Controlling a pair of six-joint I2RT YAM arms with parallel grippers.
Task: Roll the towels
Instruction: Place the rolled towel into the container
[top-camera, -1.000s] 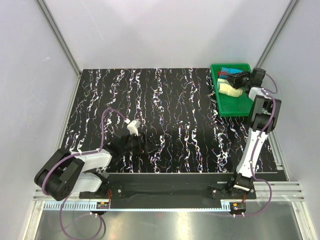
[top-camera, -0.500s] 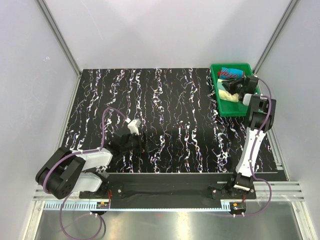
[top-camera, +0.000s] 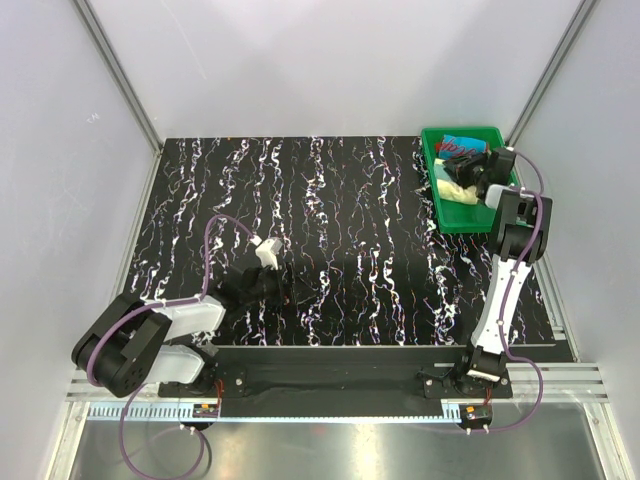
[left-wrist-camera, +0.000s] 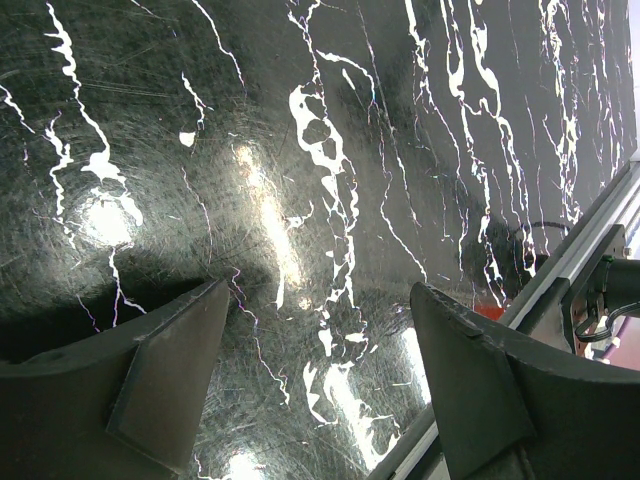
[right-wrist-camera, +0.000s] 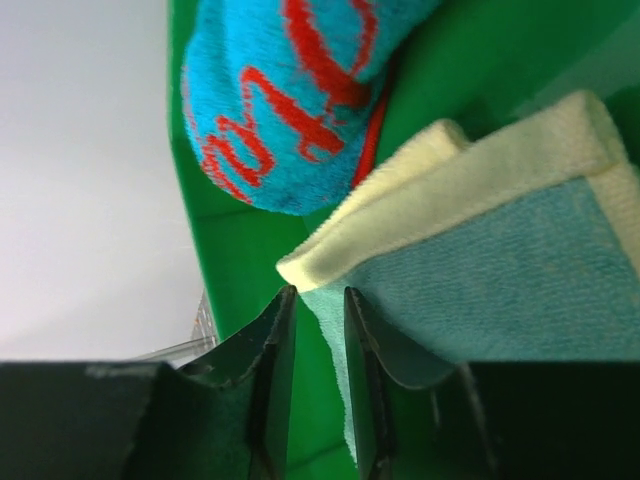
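Both towels lie in the green tray (top-camera: 470, 215) at the far right. The red and blue towel (top-camera: 458, 143) is a short roll at the tray's far end; it also shows in the right wrist view (right-wrist-camera: 290, 100). The pale yellow and teal towel (top-camera: 452, 188) lies folded beside it (right-wrist-camera: 500, 230). My right gripper (top-camera: 470, 165) hangs over the tray. Its jaws (right-wrist-camera: 315, 290) stand a narrow gap apart at the yellow towel's corner, with a teal edge hanging between them and green tray showing in the gap. My left gripper (top-camera: 288, 290) is open and empty, low over the black table (left-wrist-camera: 320, 285).
The black marbled table (top-camera: 330, 200) is walled by grey panels on three sides. The tray's wall (right-wrist-camera: 250, 260) is close behind my right fingers. A metal rail (left-wrist-camera: 590, 250) runs along the table's near edge by the left gripper.
The right wrist has moved in over the tray from its right side and turned, mostly in the first half second. The left arm has barely shifted.
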